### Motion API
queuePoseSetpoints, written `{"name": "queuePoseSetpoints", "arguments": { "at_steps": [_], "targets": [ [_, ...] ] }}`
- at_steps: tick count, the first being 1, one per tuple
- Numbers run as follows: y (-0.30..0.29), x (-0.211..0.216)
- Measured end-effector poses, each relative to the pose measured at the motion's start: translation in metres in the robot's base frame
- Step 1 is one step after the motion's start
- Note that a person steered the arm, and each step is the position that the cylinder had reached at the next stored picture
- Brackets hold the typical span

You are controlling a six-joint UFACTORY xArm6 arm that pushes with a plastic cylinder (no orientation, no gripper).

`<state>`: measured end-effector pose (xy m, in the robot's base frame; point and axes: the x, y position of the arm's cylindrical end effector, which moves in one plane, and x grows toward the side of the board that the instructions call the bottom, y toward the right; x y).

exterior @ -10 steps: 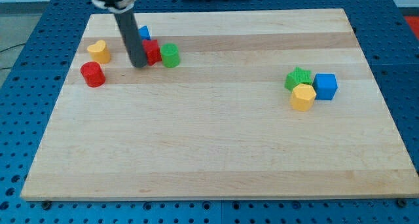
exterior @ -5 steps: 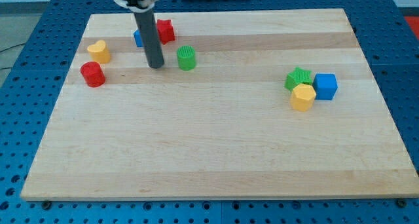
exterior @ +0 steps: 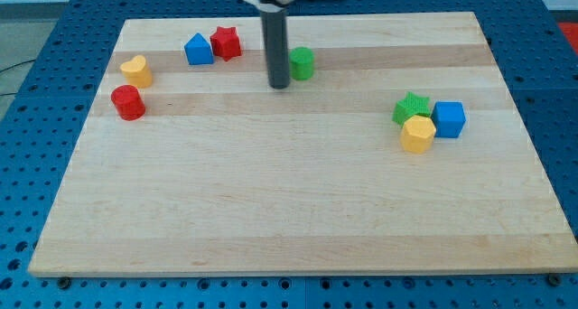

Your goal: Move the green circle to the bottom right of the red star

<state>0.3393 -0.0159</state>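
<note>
Green circle, a small round green block (exterior: 302, 63), sits in the upper middle of the frame on the pale wooden board (exterior: 298, 210), well right of the red star block (exterior: 226, 42) and slightly lower. My tip (exterior: 279, 85), the end of a plain dark rod with no jaws, holds nothing and rests just left of the green circle.

A single camera looks down at a slant from beyond the near edge of the wooden board (exterior: 298, 210), facing across it toward the far edge at the view's top. It stands far enough back to take in the whole board and a margin of blue perforated table (exterior: 36, 137) (no second view shares the scene).
</note>
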Motion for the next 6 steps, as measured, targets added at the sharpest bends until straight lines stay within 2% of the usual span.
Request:
{"name": "queuePoseSetpoints", "arguments": {
  "at_steps": [1, 2, 3, 4, 5, 6],
  "targets": [
    [-0.005, -0.058],
    [0.013, -0.084],
    [0.006, -0.028],
    [-0.049, -0.005],
    [-0.145, -0.021],
    [-0.161, -0.061]
  ]
}}
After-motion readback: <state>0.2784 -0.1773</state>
